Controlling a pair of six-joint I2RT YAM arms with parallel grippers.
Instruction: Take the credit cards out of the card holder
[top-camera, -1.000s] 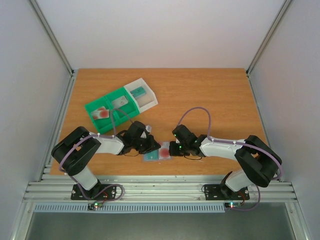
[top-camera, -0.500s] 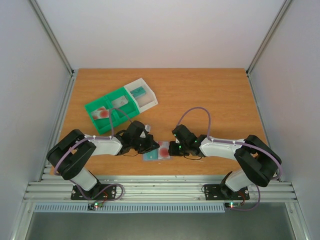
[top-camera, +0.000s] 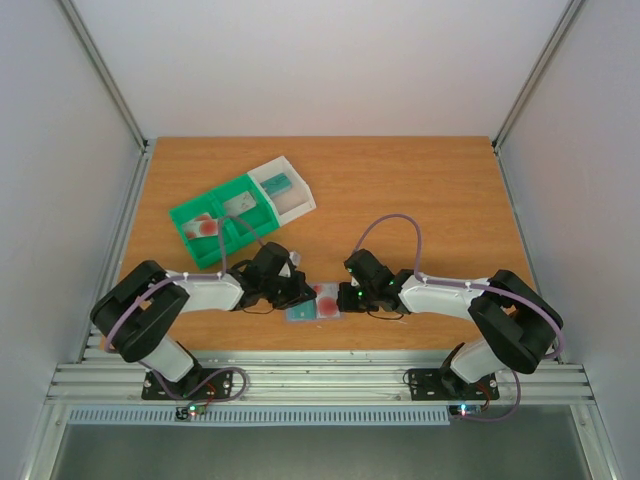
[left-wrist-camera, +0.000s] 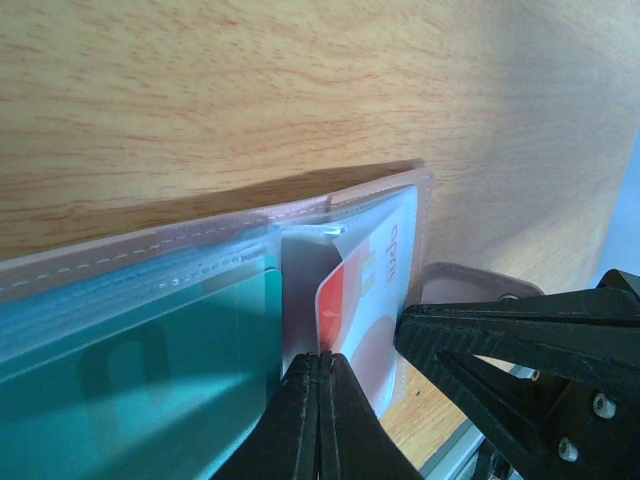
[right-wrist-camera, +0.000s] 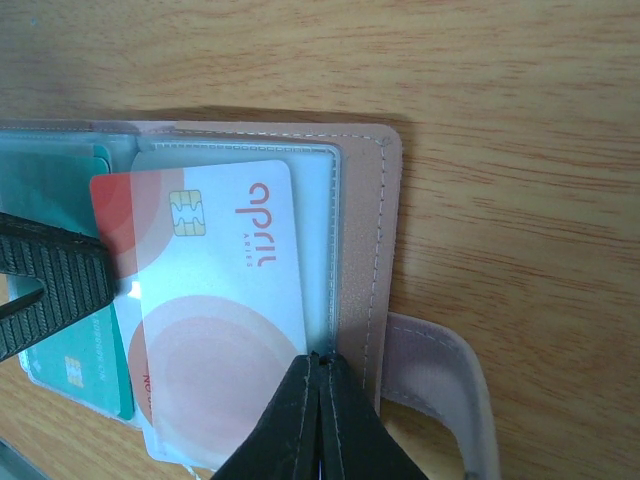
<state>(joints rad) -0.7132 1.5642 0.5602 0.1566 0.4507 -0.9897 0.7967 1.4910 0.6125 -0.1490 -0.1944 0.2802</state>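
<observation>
Card holder (top-camera: 314, 306) lay open at the near edge of the table (top-camera: 420, 190), between both grippers. Left gripper (left-wrist-camera: 320, 357) was closed, tips at the red-and-white card (right-wrist-camera: 220, 300), couldn't tell if pinching it. Right gripper (right-wrist-camera: 318, 356) was closed too, pressing the holder's right panel. 1 teal card (left-wrist-camera: 200, 400) sat in the left panel.

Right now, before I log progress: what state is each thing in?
card holder: open, lying flat.
pale card: partly slid out, skewed.
teal card: inside its sleeve.
left end effector: shut, at the pale card's edge.
right end effector: shut, tips on the holder.
</observation>
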